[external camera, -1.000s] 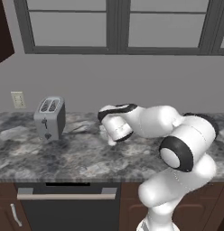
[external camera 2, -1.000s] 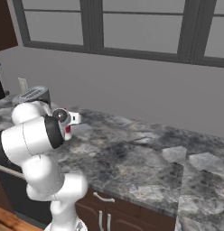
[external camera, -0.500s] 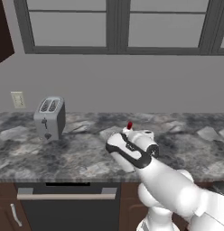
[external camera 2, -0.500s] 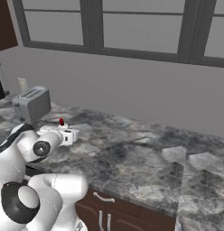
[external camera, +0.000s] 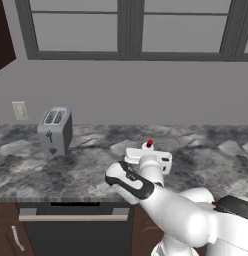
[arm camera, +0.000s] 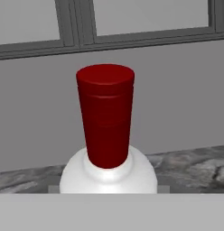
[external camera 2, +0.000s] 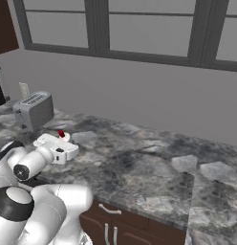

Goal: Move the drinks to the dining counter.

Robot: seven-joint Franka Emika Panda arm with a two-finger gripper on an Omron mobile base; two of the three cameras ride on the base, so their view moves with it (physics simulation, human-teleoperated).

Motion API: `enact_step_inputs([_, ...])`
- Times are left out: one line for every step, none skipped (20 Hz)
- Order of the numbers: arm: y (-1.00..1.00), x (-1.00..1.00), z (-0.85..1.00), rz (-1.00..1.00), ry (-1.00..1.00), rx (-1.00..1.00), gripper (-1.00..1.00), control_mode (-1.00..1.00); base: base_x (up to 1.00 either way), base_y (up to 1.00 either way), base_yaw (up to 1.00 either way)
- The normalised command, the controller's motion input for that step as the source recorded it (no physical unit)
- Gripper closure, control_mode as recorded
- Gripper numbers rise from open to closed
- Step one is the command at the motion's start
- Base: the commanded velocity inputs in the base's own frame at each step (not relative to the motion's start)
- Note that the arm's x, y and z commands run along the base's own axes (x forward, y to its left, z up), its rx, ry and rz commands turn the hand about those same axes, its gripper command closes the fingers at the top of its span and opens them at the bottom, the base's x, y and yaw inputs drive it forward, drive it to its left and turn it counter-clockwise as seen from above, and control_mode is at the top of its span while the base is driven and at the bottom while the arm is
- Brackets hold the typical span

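Observation:
A small white bottle with a red cap (arm camera: 105, 115), one of the drinks, stands upright in my gripper (external camera: 148, 154), which is shut on its body just above the marbled worktop (external camera: 91, 160). In the left base view the red cap (external camera: 149, 144) sticks up over the white hand. From the right base view the same cap (external camera 2: 61, 134) rises above the gripper (external camera 2: 60, 142), to the right of the toaster. In the hand view the bottle stands close, in front of the grey wall and window frames. The dining counter is out of view.
A silver two-slot toaster (external camera: 55, 131) stands on the worktop at the left, near a wall outlet (external camera: 18, 110). The grey wall with windows (external camera: 126, 30) backs the worktop. Dark cabinet fronts and an oven handle (external camera: 71, 217) run below its front edge.
The arm has folded down low in front of the worktop. The hand, with the red-capped bottle in it, has shifted a little to the right and toward the front edge.

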Motion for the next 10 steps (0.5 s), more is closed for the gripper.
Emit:
enact_step_inputs([-0.14,-0.21,1.00,-0.11,0.15,0.00,1.00,-1.00,0.00,0.00,0.00])
enact_step_inputs([-0.08,-0.08,1.00,-0.09,0.13,0.00,1.00,-1.00,0.00,0.00,0.00])
enact_step_inputs([-0.03,0.00,1.00,-0.08,0.09,0.00,1.00,-1.00,0.00,0.00,0.00])
enact_step_inputs([0.00,0.00,1.00,-0.07,0.03,-0.01,1.00,-1.00,0.00,0.00,0.00])
enact_step_inputs([0.00,0.00,1.00,-0.05,0.00,-0.05,1.00,-1.00,0.00,0.00,0.00])
enact_step_inputs([0.00,0.00,1.00,-0.04,0.00,-0.05,1.00,-1.00,0.00,0.00,0.00])
enact_step_inputs([0.00,0.00,1.00,-0.03,0.01,-0.06,1.00,-1.00,0.00,0.00,0.00])
enact_step_inputs([-0.11,0.00,1.00,-0.05,0.05,-0.05,1.00,-1.00,0.00,0.00,0.00])
enact_step_inputs([-0.28,0.00,1.00,-0.07,0.09,-0.02,1.00,-1.00,0.00,0.00,0.00])
enact_step_inputs([-0.31,0.00,1.00,-0.08,0.11,-0.01,1.00,-1.00,0.00,0.00,0.00])
